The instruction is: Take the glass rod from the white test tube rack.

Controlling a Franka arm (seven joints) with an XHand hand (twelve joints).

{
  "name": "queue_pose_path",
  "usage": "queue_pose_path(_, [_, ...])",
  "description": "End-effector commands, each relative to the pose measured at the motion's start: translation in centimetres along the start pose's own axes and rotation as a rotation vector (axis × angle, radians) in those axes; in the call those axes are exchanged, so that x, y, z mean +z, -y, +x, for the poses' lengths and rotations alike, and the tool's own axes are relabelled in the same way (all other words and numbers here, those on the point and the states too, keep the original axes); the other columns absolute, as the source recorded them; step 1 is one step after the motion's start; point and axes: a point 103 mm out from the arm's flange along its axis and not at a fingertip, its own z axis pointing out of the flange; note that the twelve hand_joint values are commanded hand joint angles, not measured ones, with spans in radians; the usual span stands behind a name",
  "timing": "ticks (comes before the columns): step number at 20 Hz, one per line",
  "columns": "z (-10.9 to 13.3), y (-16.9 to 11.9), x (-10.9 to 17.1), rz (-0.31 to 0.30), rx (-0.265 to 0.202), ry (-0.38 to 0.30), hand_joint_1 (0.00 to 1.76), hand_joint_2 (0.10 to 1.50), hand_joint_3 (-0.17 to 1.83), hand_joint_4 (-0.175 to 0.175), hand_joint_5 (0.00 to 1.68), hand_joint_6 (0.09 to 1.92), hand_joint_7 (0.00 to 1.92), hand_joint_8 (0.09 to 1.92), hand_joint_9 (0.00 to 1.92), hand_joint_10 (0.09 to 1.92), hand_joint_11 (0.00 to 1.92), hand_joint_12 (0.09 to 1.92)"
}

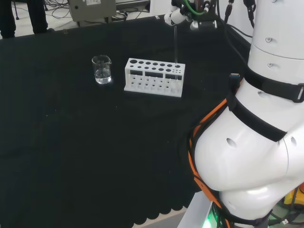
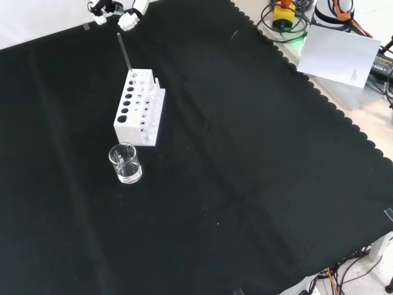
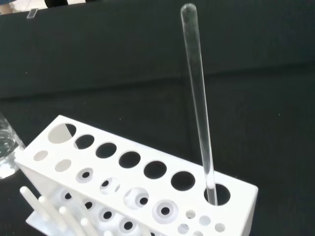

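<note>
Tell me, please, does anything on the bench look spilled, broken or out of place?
Nothing stands out. The glass rod stands in an end hole of the white test tube rack, leaning slightly. The beaker stands upright beside the rack, with no spill visible on the cloth. The hand is apart from the rod.

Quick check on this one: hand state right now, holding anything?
Hand: empty. It sits near the top of the glass rod, which stands in an end hole of the white rack.

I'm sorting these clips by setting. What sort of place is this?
Most likely a robotics lab staged as a chemistry bench: a white test tube rack holding a glass rod, a small glass beaker, and black cloth with cables at the edges.
</note>
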Motion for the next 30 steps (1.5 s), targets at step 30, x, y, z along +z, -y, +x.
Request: queue_pose_path(30, [-0.5,-1.4,5.8,0.026,-0.007,-0.004,1.12,1.07,0.17,-0.175,0.89,1.11,1.04,1.13,1.54,1.00,1.86,0.96])
